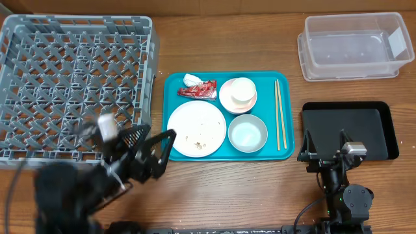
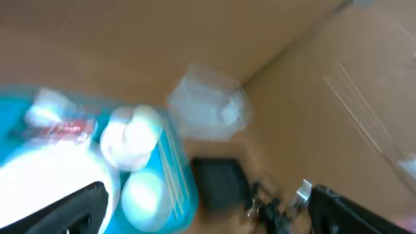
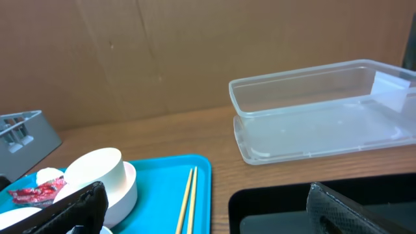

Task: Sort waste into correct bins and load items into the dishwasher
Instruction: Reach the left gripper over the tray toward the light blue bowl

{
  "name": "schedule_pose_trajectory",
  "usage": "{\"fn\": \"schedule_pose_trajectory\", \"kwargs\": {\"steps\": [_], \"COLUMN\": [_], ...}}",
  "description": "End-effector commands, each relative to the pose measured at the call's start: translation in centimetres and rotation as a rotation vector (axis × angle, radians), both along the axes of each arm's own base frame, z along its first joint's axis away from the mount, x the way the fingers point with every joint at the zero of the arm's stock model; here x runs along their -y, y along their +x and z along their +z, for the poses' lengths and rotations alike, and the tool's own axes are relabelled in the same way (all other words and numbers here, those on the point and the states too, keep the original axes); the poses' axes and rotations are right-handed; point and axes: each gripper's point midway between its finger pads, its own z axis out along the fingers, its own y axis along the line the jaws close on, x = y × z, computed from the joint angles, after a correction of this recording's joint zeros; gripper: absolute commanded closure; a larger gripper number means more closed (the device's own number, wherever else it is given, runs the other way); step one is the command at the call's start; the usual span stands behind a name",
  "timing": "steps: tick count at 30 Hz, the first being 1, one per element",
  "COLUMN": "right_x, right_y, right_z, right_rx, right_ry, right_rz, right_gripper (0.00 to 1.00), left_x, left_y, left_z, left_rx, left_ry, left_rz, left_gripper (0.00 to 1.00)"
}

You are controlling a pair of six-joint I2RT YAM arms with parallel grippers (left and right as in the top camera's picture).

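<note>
On the teal tray (image 1: 260,81) lie a red wrapper (image 1: 201,90), a white tissue (image 1: 190,79), a white plate (image 1: 196,123) with food scraps (image 1: 198,140), a cup (image 1: 242,88) nested in a bowl (image 1: 227,101), a second bowl (image 1: 247,132) and chopsticks (image 1: 279,114). The grey dish rack (image 1: 71,84) stands at the left. The clear tub (image 1: 354,45) is at the back right, with the black tray (image 1: 377,130) in front of it. My left gripper (image 1: 155,140) is open, blurred, at the plate's left edge. My right gripper (image 1: 325,142) is open and empty over the black tray's front left.
The right wrist view shows the chopsticks (image 3: 188,198), cup (image 3: 97,172), clear tub (image 3: 325,110) and black tray (image 3: 273,208). The left wrist view is blurred, showing the tub (image 2: 208,104) and right arm (image 2: 273,205). A cardboard wall stands behind the table.
</note>
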Motion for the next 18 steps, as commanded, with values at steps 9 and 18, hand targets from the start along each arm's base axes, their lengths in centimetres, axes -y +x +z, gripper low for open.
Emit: {"fn": "schedule_pose_trajectory", "kwargs": {"steps": [9,18], "right_x": [0.1,0.1], "right_y": [0.0,0.0], "right_z": [-0.1,-0.1], "right_rx": [0.007,0.007], "right_ry": [-0.007,-0.007], "right_rz": [-0.006,-0.006], "right_gripper": [0.0,0.0], "left_x": [7.3,7.4], "left_y": [6.4,8.1], "left_z": [-2.0,-13.2], "left_rx": [-0.472,-0.695], "left_ry": [0.042,0.663], "left_rz": [-0.454,-0.045], "left_gripper": [0.0,0.0]}}
